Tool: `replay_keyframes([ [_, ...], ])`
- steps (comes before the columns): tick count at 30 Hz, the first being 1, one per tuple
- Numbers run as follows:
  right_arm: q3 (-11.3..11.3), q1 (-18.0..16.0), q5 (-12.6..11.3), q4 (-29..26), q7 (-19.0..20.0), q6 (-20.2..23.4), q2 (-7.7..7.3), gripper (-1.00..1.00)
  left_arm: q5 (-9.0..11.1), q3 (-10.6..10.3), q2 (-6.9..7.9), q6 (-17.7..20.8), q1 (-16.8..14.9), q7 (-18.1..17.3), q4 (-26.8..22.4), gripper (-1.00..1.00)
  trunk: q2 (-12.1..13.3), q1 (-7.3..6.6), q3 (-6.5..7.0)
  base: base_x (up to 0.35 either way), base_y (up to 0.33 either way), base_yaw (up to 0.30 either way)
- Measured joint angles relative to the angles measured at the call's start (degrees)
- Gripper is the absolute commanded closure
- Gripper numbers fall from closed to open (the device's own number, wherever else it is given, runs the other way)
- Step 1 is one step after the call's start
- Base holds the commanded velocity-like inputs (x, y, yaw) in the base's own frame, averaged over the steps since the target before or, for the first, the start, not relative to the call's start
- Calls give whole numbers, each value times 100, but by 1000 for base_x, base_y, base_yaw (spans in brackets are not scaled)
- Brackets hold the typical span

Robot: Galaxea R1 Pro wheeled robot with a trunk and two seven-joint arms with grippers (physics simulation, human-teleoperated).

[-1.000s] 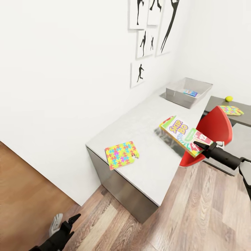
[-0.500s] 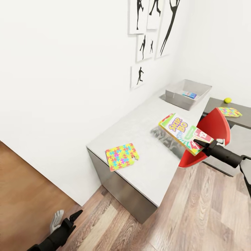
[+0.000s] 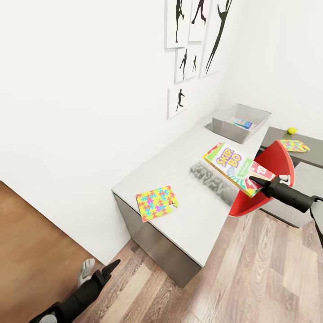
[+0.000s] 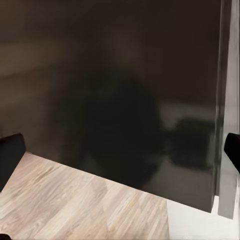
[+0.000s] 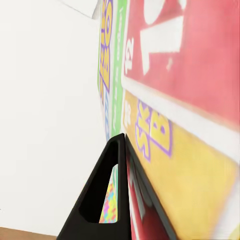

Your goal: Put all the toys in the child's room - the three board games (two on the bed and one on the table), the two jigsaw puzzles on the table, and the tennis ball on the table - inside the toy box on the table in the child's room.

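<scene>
- Yellow, green and red mark the SKIP BO board game (image 3: pixel 237 168), which your right gripper (image 3: pixel 256 183) grips by its near red corner and holds tilted in the air above the table (image 3: pixel 179 166).
- In your right wrist view, one black finger (image 5: pixel 107 195) lies flat against the printed face of the SKIP BO board game (image 5: pixel 180 100); the jaws are closed on the box edge.
- Beyond the held game, the toy box (image 3: pixel 224 121) sits at the far end of the light grey top, near the wall corner. A blue board game (image 3: pixel 243 123) already lies inside it.
- One jigsaw puzzle (image 3: pixel 157 202) lies flat near the front end of the table, well apart from the toy box.
- On the dark grey wing, the second jigsaw puzzle (image 3: pixel 294 145) lies flat, with the tennis ball (image 3: pixel 291 130) just beyond it.
- A red chair (image 3: pixel 264 179) stands between the two table sections, directly behind the held game.
- Your left gripper (image 3: pixel 104 274) hangs low over the wood plank floor (image 3: pixel 269 278), away from the table. Its black fingers (image 4: pixel 10 155) sit at opposite edges of your left wrist view, so the jaws are spread wide with nothing between them.
- Black silhouette pictures (image 3: pixel 197 40) hang on the white wall above the table.
</scene>
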Motion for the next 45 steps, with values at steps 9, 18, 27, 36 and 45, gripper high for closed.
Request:
replay_keyframes([
  [9, 1, 0, 14, 0, 0, -5, 0, 100, -2, -1, 0, 0, -8, 0, 0, -100, 0, 0, -1, 0, 0, 0],
  [18, 1, 0, 14, 0, 0, -5, 0, 100, -1, -1, 0, 0, -8, 0, 0, -100, 0, 0, -1, 0, 0, 0],
  [27, 1, 0, 14, 0, 0, -5, 0, 100, -2, -1, 0, 0, -8, 0, 0, -100, 0, 0, -1, 0, 0, 0],
  [36, 17, 32, 19, -39, 1, 22, -34, 100, -5, -18, 2, 1, -13, -32, -15, -100, 0, 0, -2, 0, 0, 0],
  [45, 49, 323, 22, -242, -10, 78, -230, 100, -26, -42, 14, 3, -23, -273, -39, -100, 0, 0, -2, 0, 0, 0],
])
